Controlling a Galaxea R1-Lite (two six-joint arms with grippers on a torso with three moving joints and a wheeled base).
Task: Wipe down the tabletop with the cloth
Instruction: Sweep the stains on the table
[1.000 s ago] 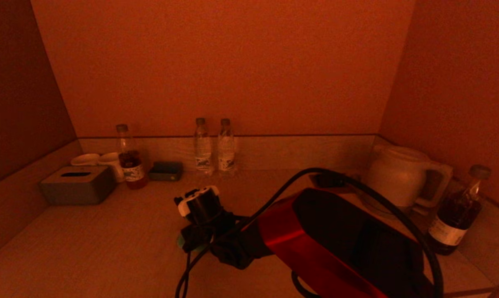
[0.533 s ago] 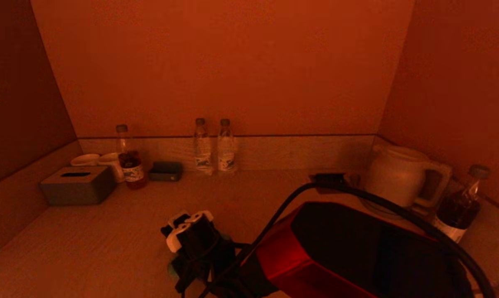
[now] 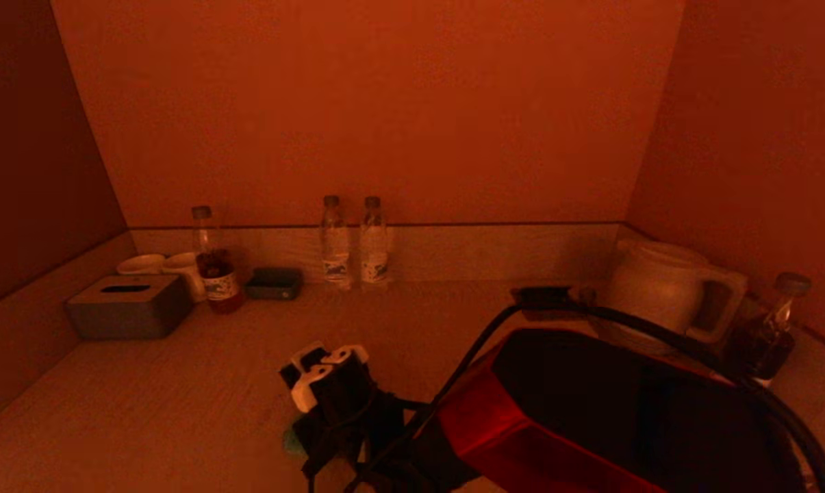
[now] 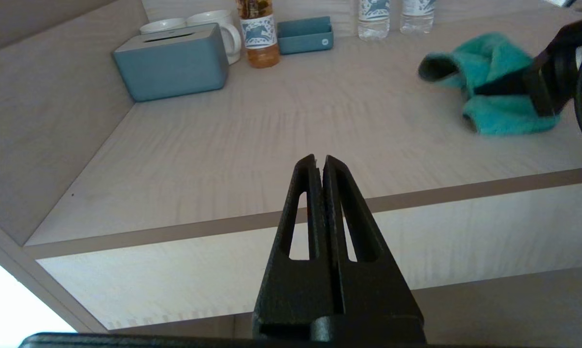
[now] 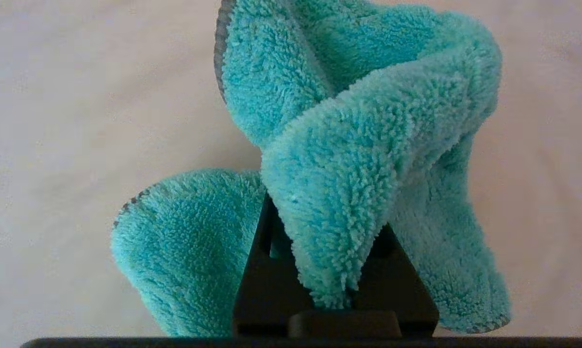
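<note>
teal cloth (image 5: 368,159) being clamped by the right gripper (image 5: 319,270), fingers mostly buried in fluff, pressed on the tabletop (image 4: 252,125) around 6 o'clock, left gripper (image 4: 318,166) being kept pinched together, off the front edge

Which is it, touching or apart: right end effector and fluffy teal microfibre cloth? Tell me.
Touching. The right wrist view shows the teal microfibre cloth bunched over and pinched in the right end effector.

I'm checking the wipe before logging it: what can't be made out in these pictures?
- Head view: the cloth is mostly hidden under the right claw and its cables.
- Right wrist view: the cloth covers the claw's tips.
- Left wrist view: the left claw, shut, sits below the tabletop edge; the kettle is out of frame.
- Bottle labels: too small to read.
</note>
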